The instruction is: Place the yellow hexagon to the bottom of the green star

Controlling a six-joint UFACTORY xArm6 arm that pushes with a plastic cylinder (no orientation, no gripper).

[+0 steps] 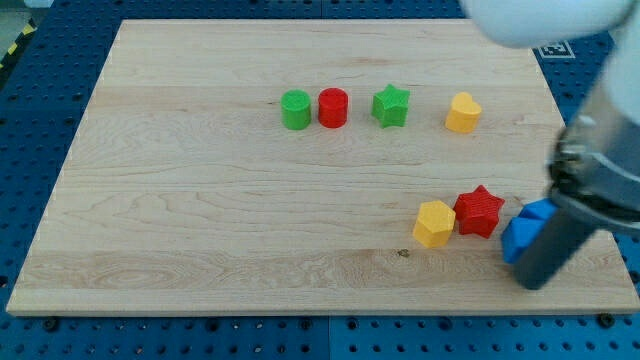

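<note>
The yellow hexagon (434, 223) sits low on the wooden surface (200, 200), toward the view's right, touching or almost touching the red star (479, 211) on its right. The green star (391, 105) is well above it, in the upper row, with a red cylinder (333, 107) and a green cylinder (296, 110) in line to its left and a yellow heart-like block (463, 113) to its right. The space just below the green star is bare wood.

My tip (537, 283) is near the view's bottom right, right against a blue block (524, 232) whose shape I cannot make out because the rod covers part of it. The tip stands to the right of the red star and well right of the hexagon. There is no gripper on this arm — nothing to open or close, only the rod end that pushes.

The hexagon looks like a small, light, rigid plastic piece. I judge it will slide easily on the smooth wood and may spin if pushed off-centre, since its flat sides are short. It cannot be held, so the contact point matters — the best place seems to be the lower right face, pushed squarely so it travels up and slightly left toward the spot under the green star. The red star beside it could be dragged along if the tip comes in from the right.
</note>
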